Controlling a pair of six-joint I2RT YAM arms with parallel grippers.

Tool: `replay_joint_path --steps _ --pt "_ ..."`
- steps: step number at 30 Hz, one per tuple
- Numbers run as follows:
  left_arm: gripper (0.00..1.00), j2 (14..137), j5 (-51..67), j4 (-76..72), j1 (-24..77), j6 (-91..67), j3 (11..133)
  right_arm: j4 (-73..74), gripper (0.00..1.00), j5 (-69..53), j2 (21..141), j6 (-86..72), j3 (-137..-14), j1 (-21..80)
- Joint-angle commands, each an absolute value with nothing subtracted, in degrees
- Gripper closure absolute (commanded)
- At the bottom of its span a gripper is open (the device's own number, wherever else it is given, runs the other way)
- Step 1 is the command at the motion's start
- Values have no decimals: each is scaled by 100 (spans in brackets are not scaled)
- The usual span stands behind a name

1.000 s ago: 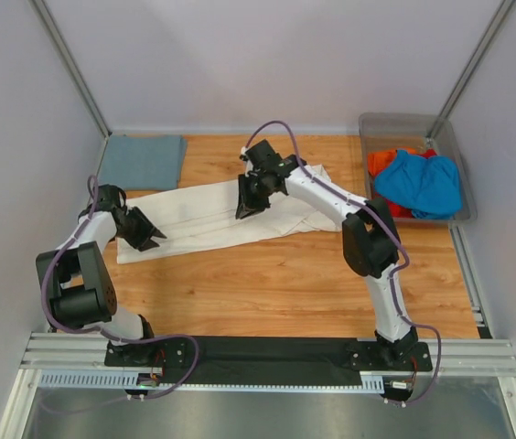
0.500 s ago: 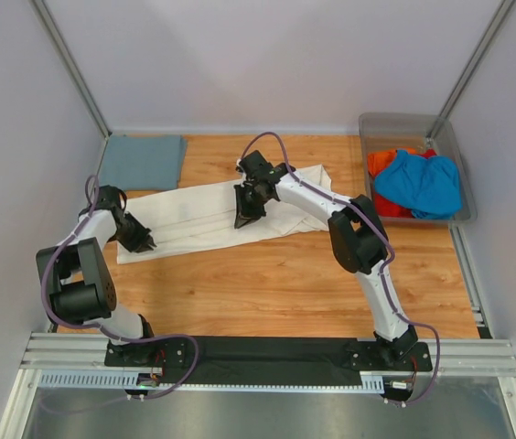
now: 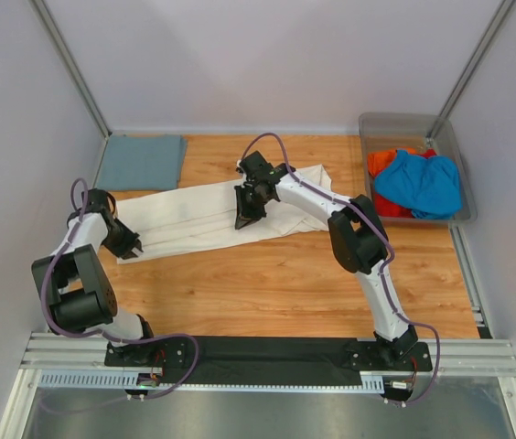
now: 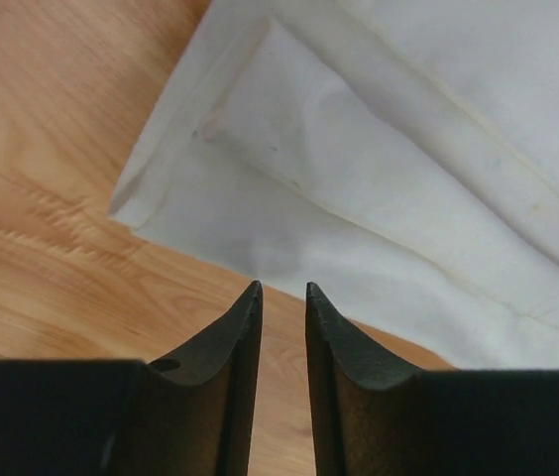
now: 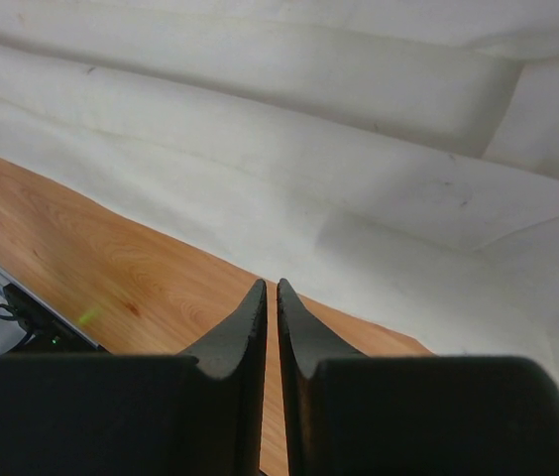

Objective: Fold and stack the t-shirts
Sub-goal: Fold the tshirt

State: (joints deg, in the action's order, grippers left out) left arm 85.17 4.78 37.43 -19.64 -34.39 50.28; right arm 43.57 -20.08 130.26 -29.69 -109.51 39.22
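Across the middle of the top view lies the cream-white t-shirt [image 3: 198,218], folded into a long strip on the wooden table [image 3: 276,283]. Left gripper [image 4: 281,295] sits just off its lower-left corner, jaws nearly closed, nothing in them. Right gripper [image 5: 271,290] hangs over the strip's near edge, fingers almost together, also empty. Grey-blue shirt [image 3: 142,162] upper left; blue shirt [image 3: 420,183], orange shirt and red shirt [image 3: 383,162] in the bin [image 3: 395,123], upper right.

Five t-shirts, one bin, two arms.
One cream-white t-shirt [image 3: 212,212] and one grey-blue t-shirt [image 3: 142,162] on the counter [image 3: 285,274]; one bright blue [image 3: 420,183], one orange and one red [image 3: 383,163] in the single bin [image 3: 400,123].
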Motion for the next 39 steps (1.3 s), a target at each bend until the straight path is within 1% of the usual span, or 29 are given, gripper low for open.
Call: replay_joint_path --steps 1,3,4,5,7,9,10,11,13,22,39 --pt "68 8227 36 4278 -2170 -3296 5361 4280 91 -2074 12990 -2892 -10907 3902" --pt "56 7981 -237 4342 -2302 -3165 5326 4280 91 -2074 12938 -2892 -10872 3902" --pt "54 7937 -263 4359 -2372 -3103 5326 4245 90 -2074 12911 -2900 -10846 3894" --pt "49 7919 -298 4412 -2538 -2989 5396 4219 90 -2083 12859 -2909 -10759 3894" --pt "47 8102 -185 4535 -2751 -2927 5493 4123 90 -2127 12806 -2944 -10644 3885" --pt "47 8261 -106 4692 -2812 -2962 5677 4052 90 -2162 12806 -3006 -10600 3867" --pt "51 8375 -36 4711 -2812 -2971 5747 4034 90 -2206 12797 -3015 -10574 3858" --pt "52 8411 -26 4720 -2813 -3058 5757 4025 90 -2215 12797 -3015 -10582 3850" --pt "53 8472 167 4667 -2813 -3164 5722 4017 90 -2206 12771 -2997 -10565 3832" --pt "58 8868 272 4570 -2804 -3507 5756 3885 91 -2267 12691 -2997 -10450 3700" --pt "59 9299 9 4597 -2804 -3858 5906 3814 91 -2399 12744 -2944 -10450 3621"
